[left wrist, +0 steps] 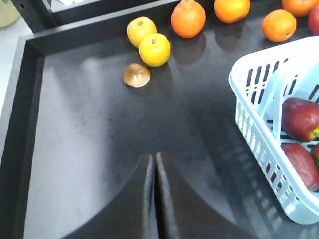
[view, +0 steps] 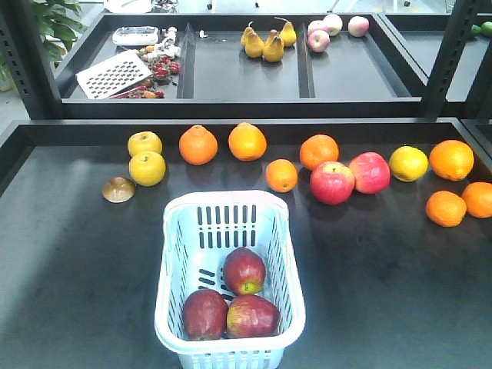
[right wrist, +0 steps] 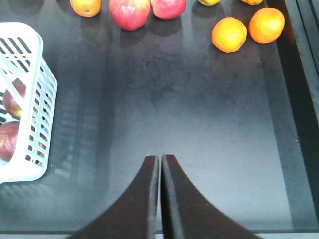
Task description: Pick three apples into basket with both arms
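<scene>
Three dark maroon apples lie inside the pale blue-white basket (view: 173, 231) at the front centre of the table: one (view: 244, 270) at the middle, one (view: 204, 314) front left, one (view: 252, 316) front right. The left wrist view shows the basket (left wrist: 249, 107) at its right with two apples (left wrist: 301, 118) inside. The right wrist view shows the basket (right wrist: 42, 94) at its left with an apple (right wrist: 15, 97) behind the slots. My left gripper (left wrist: 154, 157) is shut and empty over bare table left of the basket. My right gripper (right wrist: 160, 158) is shut and empty over bare table right of it. Neither arm shows in the front view.
A row of fruit lies behind the basket: two yellow apples (view: 146, 167), oranges (view: 198, 144), two brighter red apples (view: 332, 182), a yellow fruit (view: 408, 163), more oranges (view: 446, 207) at right. A brown round object (view: 118, 189) lies at left. A raised rim edges the table. A back shelf holds pears (view: 265, 42).
</scene>
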{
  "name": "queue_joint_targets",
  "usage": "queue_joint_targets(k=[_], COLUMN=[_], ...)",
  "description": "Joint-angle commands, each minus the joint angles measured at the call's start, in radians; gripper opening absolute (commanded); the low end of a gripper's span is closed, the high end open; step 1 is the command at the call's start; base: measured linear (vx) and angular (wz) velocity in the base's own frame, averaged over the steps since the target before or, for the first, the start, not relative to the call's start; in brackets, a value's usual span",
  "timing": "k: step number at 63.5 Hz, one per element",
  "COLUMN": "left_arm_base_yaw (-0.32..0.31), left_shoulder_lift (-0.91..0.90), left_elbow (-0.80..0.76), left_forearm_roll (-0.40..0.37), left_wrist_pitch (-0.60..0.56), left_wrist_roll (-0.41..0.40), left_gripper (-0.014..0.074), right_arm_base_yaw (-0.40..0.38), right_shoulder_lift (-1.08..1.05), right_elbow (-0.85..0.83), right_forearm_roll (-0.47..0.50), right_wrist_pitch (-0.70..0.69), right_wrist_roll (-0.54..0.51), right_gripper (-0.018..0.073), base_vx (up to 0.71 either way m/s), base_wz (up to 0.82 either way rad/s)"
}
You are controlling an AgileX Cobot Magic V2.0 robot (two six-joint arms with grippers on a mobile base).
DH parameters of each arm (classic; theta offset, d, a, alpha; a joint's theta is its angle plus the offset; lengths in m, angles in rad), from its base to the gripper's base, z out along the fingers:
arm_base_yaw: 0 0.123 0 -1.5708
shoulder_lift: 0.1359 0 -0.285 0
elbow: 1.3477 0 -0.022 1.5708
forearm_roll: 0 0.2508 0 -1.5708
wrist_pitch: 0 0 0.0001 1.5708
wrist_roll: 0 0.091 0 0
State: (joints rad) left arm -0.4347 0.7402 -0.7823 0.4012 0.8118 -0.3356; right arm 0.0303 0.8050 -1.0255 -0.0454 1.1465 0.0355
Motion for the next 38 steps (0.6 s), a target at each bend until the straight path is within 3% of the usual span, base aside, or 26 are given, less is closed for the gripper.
queue_joint_targets(k=[1, 8, 15, 27, 38], left_arm_base_yaw=[-0.001, 0.016, 0.084, 0.201, 0.288], left_shoulder_lift=[-0.037, -0.108, -0.197, -0.372, -0.535], left_elbow=[0.011, 0.114, 0.243, 0.448, 0.632], left_forearm_roll=[0.032, 0.026, -0.006, -0.044, -0.209], left_wrist_pitch=[-0.113, -0.265, -0.413, -0.566, -0.704], left_wrist_roll=[-0.003, -0.004, -0.004, 0.000, 0.112], left_gripper=[-0.0008, -0.0008, -0.0008, -0.0007, -0.0006], right_arm_base_yaw=[-0.005, -0.005, -0.005, -0.005, -0.005], right_shoulder_lift=[-0.004, -0.004, -0.004, -0.004, -0.004], right_elbow=[-0.024, -0.024, -0.024, -0.024, -0.024], right_forearm_roll=[-0.007, -0.007, -0.007, -0.007, -0.007], right_wrist_pitch=[-0.048, -0.048, -0.048, -0.048, -0.048], right_wrist_roll=[-0.013, -0.013, -0.013, -0.013, -0.013], right_gripper=[-0.0009, -0.0009, -0.0009, -0.0009, -0.0009], base_vx=[0.00, 0.00, 0.00, 0.00, 0.00], base_wz=[0.00, 0.00, 0.00, 0.00, 0.00])
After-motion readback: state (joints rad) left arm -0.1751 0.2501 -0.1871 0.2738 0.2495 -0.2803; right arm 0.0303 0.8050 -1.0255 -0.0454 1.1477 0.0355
